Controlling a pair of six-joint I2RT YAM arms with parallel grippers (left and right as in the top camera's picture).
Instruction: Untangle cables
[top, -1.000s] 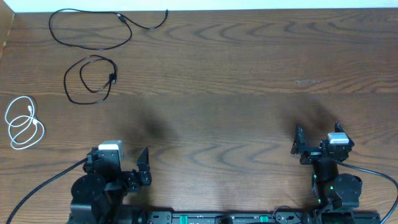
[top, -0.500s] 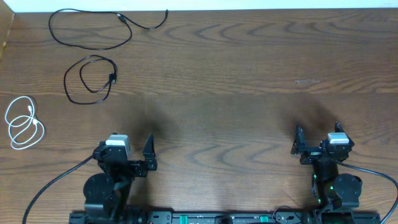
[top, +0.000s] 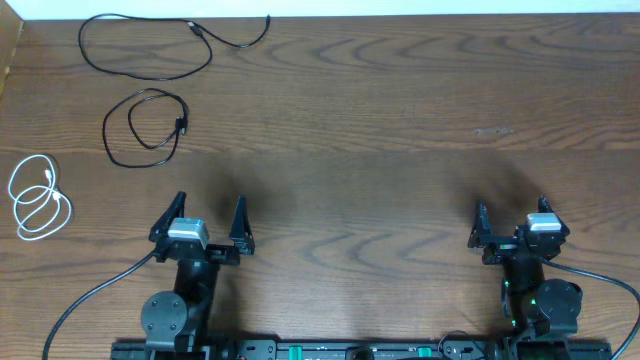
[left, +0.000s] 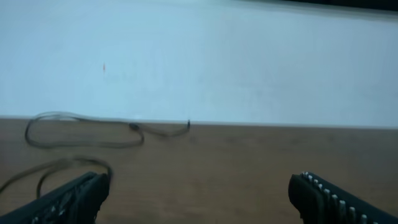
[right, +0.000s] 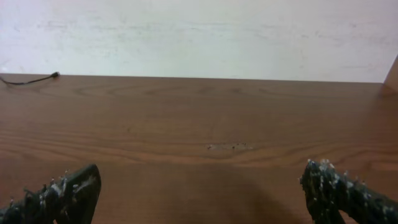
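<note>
Three cables lie apart from one another at the table's far left. The longer black cable (top: 150, 45) runs along the back edge, the shorter black cable (top: 145, 125) forms a loop below it, and the white cable (top: 38, 200) is coiled near the left edge. My left gripper (top: 209, 202) stands open and empty near the front, right of the white coil. My right gripper (top: 511, 207) is open and empty at the front right. The left wrist view shows the longer black cable (left: 81, 130) and the shorter one (left: 62, 165) ahead of the open left gripper (left: 199, 193). In the right wrist view the open right gripper (right: 202, 186) frames bare wood.
The wooden table (top: 380, 150) ends at a white wall along its far edge (top: 400, 14). A small pale scuff (top: 492, 131) marks the wood ahead of the right gripper. One black cable end (right: 31, 79) shows at the far left of the right wrist view.
My left arm has swung round and reached forward, so its open gripper now faces the far side of the table. The right arm and the cables have not moved.
</note>
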